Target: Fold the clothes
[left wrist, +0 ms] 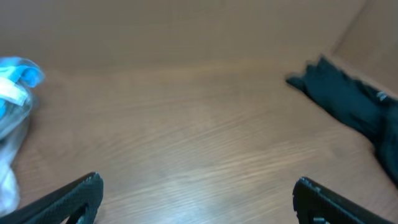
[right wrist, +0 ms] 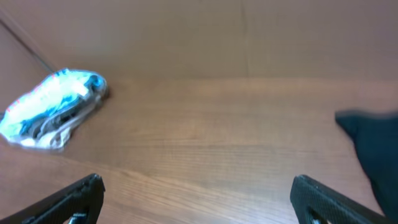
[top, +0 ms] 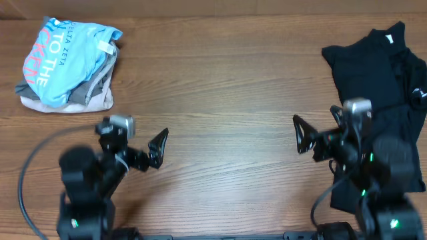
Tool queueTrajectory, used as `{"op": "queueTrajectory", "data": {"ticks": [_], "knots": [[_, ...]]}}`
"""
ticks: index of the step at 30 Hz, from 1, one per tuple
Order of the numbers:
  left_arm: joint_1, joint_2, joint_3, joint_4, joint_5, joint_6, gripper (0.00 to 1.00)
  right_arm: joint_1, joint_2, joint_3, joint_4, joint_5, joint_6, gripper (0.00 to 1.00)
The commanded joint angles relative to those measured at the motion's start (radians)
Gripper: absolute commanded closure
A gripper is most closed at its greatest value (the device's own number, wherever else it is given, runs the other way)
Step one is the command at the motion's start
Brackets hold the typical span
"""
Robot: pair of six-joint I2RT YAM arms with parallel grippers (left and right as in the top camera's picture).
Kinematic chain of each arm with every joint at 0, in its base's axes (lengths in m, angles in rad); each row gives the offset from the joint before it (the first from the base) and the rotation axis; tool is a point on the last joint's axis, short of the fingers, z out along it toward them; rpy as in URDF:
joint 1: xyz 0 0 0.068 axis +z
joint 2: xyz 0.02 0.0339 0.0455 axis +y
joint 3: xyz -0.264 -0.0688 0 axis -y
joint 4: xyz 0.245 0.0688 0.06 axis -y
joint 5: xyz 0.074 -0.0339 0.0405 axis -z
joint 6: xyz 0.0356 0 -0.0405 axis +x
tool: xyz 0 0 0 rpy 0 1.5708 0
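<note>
While the overhead view takes in both my arms and all the clothes at once, each wrist camera gives me only a low slice of the wooden table [top: 227, 80] framed by two dark fingertips [left wrist: 78, 199]. From above, my left gripper [top: 159, 151] and my right gripper [top: 298, 135] both point toward the table's far side, with bare wood between them. Both have their fingers spread wide with nothing between them. The wrist views agree: in each, the tips sit at the bottom corners, far apart, with only wood grain in the gap.

The clothes lie in two places. At the far left of the table three folded pieces sit one on another. A light-blue tee [top: 67, 57] with white and pink lettering is on top, a grey garment [top: 95, 87] is under it, and a beige garment [top: 67, 103] is at the bottom. At the far right lie the black shirts [top: 370, 67], loose and rumpled, with a white neck tag [top: 389, 39] showing near their far edge. My right arm [top: 383, 173] covers their near part.

Only from overhead can I read "TO THE" on the tee. In my right wrist view the folded pieces are a small blurred bundle at the left. In my left wrist view just a blue, grey and white edge shows, cut by the frame. The black cloth is a dark, soft-edged shape at the right of both wrist views, also cut off. I cannot tell how many shirts it holds.
</note>
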Motion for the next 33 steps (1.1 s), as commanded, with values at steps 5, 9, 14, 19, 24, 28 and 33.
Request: {"op": "queueTrajectory", "data": {"ticks": [5, 9, 14, 19, 24, 28, 33], "knots": [[-0.018, 0.578, 0.671, -0.529, 0.023, 0.077, 0.00, -0.005, 0.473, 0.597, -0.384, 0.010, 0.005, 0.00], [-0.071, 0.788, 0.967, -0.755, -0.116, 0.077, 0.00, -0.075, 0.680, 0.816, -0.527, -0.093, 0.005, 0.00], [-0.094, 0.920, 1.122, -0.774, -0.160, 0.075, 0.00, -0.225, 0.843, 0.904, -0.594, -0.187, 0.002, 0.00], [-0.095, 0.984, 1.122, -0.733, -0.076, 0.047, 0.00, -0.415, 0.922, 0.904, -0.586, -0.188, 0.006, 0.00], [-0.102, 1.028, 1.122, -0.711, -0.058, 0.039, 0.00, -0.584, 1.021, 0.903, -0.560, -0.182, 0.015, 0.00], [-0.126, 1.060, 1.122, -0.708, -0.063, 0.040, 0.00, -0.674, 1.153, 0.903, -0.578, -0.098, 0.089, 0.00], [-0.147, 1.086, 1.122, -0.689, -0.063, 0.040, 0.00, -0.729, 1.305, 0.901, -0.591, -0.105, 0.107, 0.19]]}}
